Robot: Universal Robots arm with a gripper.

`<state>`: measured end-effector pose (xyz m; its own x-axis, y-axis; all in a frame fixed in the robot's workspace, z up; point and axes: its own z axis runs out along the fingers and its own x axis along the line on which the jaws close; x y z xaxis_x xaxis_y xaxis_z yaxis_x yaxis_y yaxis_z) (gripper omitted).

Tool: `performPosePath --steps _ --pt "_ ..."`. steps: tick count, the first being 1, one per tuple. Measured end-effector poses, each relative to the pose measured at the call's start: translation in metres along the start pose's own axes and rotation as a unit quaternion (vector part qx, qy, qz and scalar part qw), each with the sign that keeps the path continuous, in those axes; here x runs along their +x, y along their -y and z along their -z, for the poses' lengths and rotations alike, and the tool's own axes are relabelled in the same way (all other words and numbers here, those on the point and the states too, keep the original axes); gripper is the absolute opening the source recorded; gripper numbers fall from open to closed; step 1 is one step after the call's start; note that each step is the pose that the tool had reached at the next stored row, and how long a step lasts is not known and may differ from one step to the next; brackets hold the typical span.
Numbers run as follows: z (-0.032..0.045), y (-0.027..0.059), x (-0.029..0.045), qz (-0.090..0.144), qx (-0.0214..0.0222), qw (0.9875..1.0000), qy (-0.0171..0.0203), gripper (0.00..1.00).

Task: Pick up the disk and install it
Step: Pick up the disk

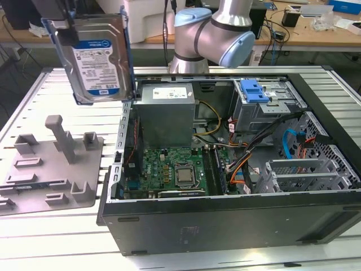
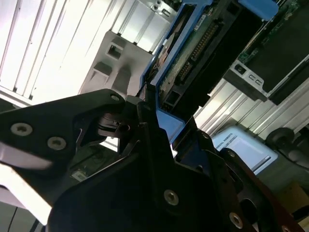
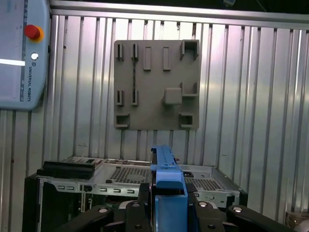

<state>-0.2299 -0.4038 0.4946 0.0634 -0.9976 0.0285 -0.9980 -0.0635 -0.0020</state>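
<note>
Claw closed on disk at its top edge, disk hanging beneath

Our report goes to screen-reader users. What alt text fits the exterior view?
The end effector holds the disk nearly upright in the air at the exterior view's upper left, near the open case's far corner. The robot arm stands behind the case, and a grey fixture plate lies on the slatted table at the view's left.
</note>
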Motion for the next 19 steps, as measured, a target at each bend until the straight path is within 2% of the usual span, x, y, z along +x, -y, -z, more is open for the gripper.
performPosePath --steps 6,11,19 --pt "0.0003 0.022 0.0123 0.0 -0.0016 1.0 0.0012 0.36" --pt "0.0016 0.0454 0.0271 0.0 -0.0041 1.0 0.0019 0.36" --pt "0.0036 0.0729 0.0466 0.0 -0.0072 1.0 0.0022 0.36"
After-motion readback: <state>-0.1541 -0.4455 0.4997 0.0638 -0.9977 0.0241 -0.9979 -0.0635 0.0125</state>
